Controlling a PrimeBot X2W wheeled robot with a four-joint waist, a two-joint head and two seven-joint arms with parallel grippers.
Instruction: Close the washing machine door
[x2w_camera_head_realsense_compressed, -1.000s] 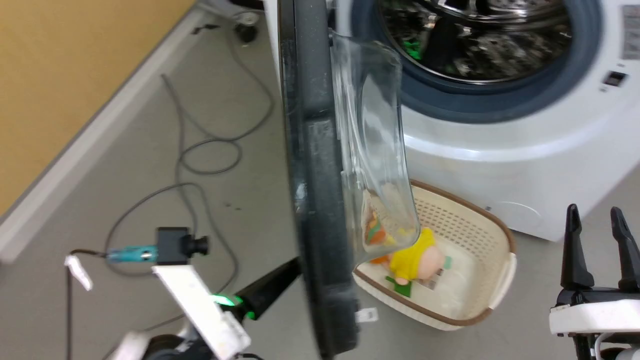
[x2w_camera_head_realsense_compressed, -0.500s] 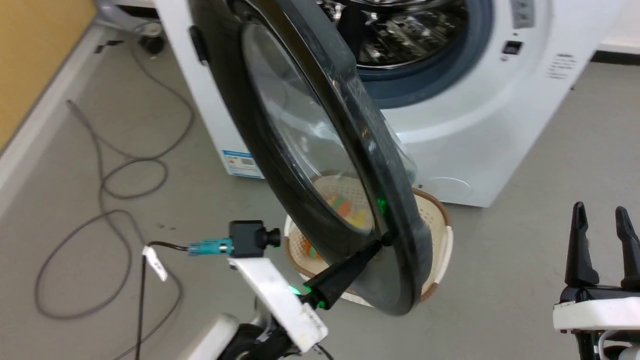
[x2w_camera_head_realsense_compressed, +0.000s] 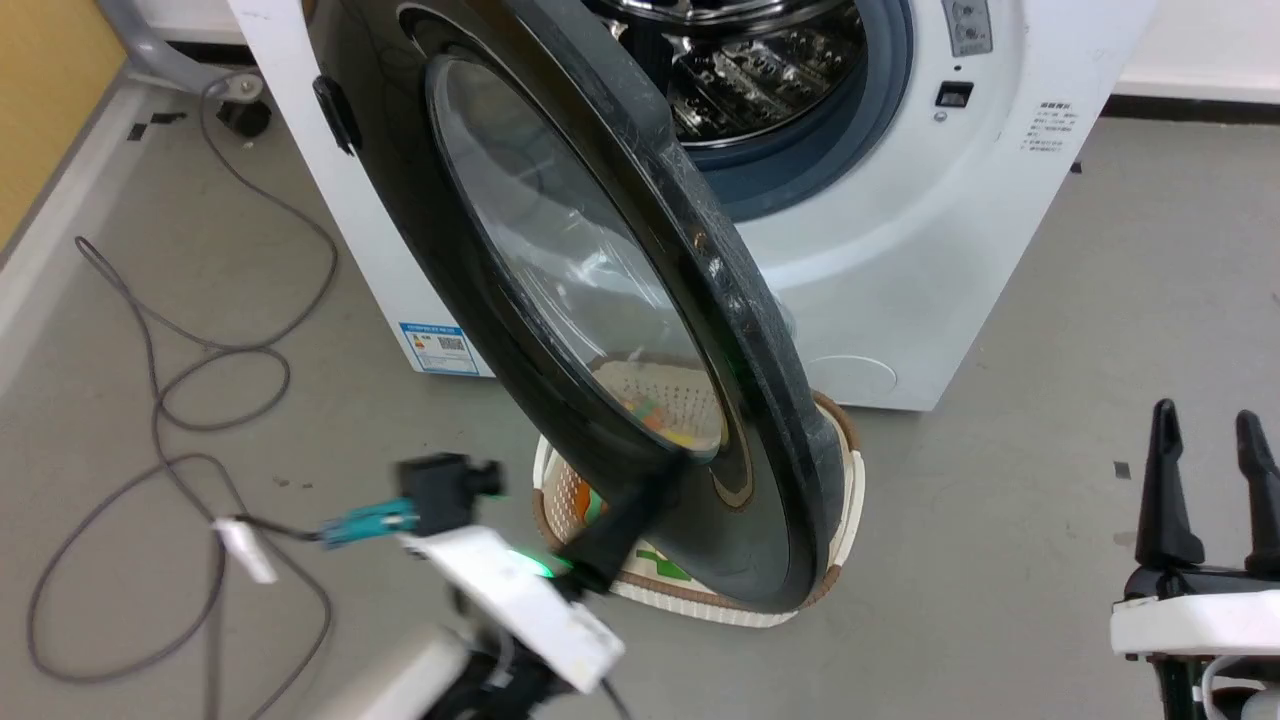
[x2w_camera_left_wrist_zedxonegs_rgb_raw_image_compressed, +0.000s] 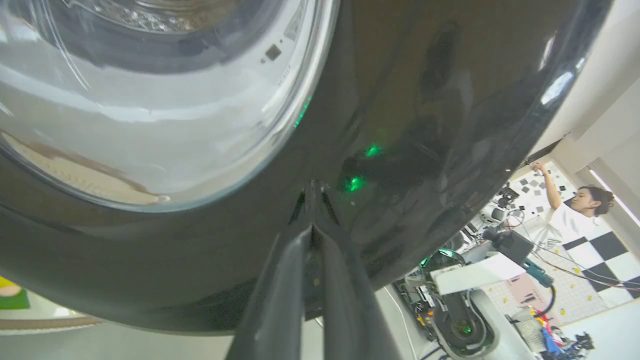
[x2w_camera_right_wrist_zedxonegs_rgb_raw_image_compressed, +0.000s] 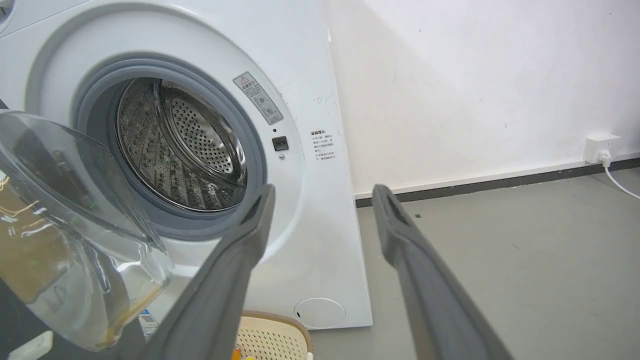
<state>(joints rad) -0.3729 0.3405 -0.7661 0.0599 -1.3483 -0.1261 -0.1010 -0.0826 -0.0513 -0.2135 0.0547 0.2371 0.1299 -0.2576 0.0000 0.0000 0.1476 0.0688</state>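
Left tool (x2w_camera_head_realsense_compressed: 660, 475): fingers pressed together, nothing held between them, tips just off the outer face of the washing machine door (x2w_camera_head_realsense_compressed: 560, 270), in front of the glossy black rim low down, just below the glass. The left wrist view shows the same: the left tool (x2w_camera_left_wrist_zedxonegs_rgb_raw_image_compressed: 312, 220) has its tips in front of the dark rim (x2w_camera_left_wrist_zedxonegs_rgb_raw_image_compressed: 425, 125). This is neither a push nor a grasp.

Right tool (x2w_camera_head_realsense_compressed: 1207, 420): fingers spread well apart, empty, touching nothing. It hangs over the bare floor (x2w_camera_head_realsense_compressed: 1050, 400), well apart from the door. In the right wrist view the right tool (x2w_camera_right_wrist_zedxonegs_rgb_raw_image_compressed: 325, 195) points toward the washing machine (x2w_camera_right_wrist_zedxonegs_rgb_raw_image_compressed: 310, 100).

Door: hinged on the machine's left side and standing at an angle. Its free edge is well clear of the white front of the washing machine (x2w_camera_head_realsense_compressed: 900, 250). The steel drum (x2w_camera_head_realsense_compressed: 760, 70) and the grey seal show in the gap. The clear bowl (x2w_camera_right_wrist_zedxonegs_rgb_raw_image_compressed: 65, 200) has not yet entered the porthole.

Progress (judged from the door angle): partway, roughly mid-swing. Contact has ended and the door stands still. Left to do: push the door on until the rim sits flat on the front, then press the latch home.

A cream basket (x2w_camera_head_realsense_compressed: 845, 470) sits on the floor under the door's lower edge, just in front of the machine. I cannot tell whether the door clears it.
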